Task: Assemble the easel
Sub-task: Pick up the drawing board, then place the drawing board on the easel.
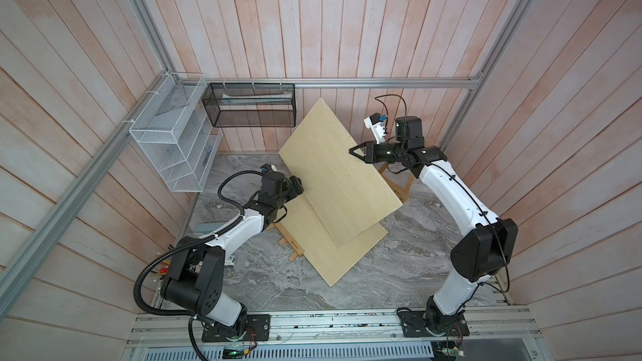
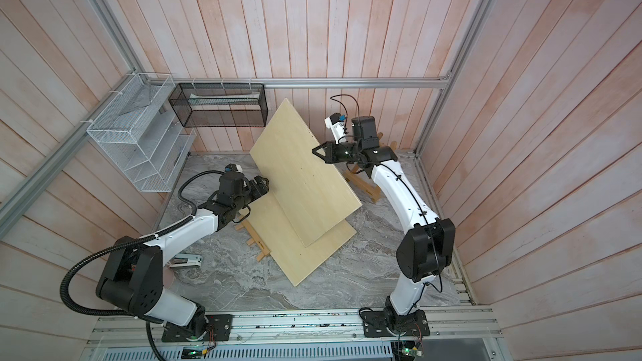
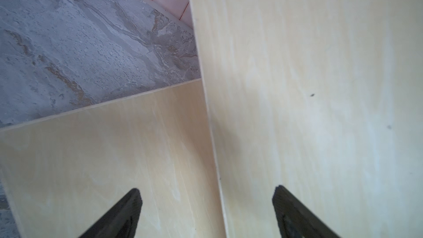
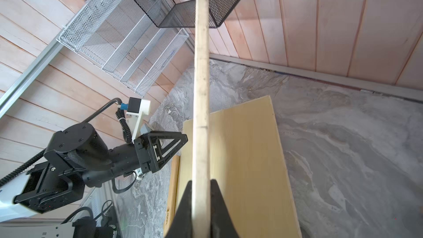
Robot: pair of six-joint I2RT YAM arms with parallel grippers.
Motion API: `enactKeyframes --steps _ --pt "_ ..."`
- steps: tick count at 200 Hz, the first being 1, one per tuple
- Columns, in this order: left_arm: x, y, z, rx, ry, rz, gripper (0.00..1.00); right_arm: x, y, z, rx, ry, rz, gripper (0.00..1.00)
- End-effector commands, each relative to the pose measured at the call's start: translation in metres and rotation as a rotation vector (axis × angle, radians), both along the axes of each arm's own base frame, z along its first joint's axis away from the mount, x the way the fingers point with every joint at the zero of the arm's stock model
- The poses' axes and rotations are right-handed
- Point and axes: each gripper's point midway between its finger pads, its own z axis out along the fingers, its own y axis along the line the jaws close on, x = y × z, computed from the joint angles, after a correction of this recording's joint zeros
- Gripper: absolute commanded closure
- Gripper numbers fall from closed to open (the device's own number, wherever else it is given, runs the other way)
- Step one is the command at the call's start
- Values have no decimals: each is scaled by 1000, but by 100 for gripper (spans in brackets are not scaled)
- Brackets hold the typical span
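Board (image 4: 201,88) edge pinched in right gripper (image 4: 201,183) (tilted)

1. The left arm (image 1: 239,229) reaches forward low, with its elbow bent and its forearm slanting inward.
2. The left gripper (image 3: 207,190) points ahead and down, jaws spread wide and holding nothing.
3. The right arm (image 1: 451,192) rises high from its base, then bends inward.
4. The right gripper (image 1: 351,151) lies roughly level, jaws pinched tight on the edge of the raised board (image 1: 333,175).
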Motion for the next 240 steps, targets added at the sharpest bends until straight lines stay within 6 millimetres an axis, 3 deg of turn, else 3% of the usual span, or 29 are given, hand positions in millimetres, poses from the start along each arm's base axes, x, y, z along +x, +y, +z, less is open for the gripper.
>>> enactKeyframes --steps 1,54,100,151,174,240 --pt "-8 8 -17 20 51 27 8 -5 -6 55 -14 -195 19 100" --pt "-7 10 -22 31 72 38 8 -7 -51 90 -209 -369 -83 100" --pt "-10 10 -32 20 111 52 8 -6 -105 114 -376 -521 -82 100" --pt "-16 22 -43 55 173 112 9 5 -174 135 -548 -572 -214 100" --pt "-14 22 -42 54 176 117 9 14 -185 126 -581 -566 -227 100" --pt "-14 25 -38 62 171 130 10 33 -190 85 -644 -493 -170 100"
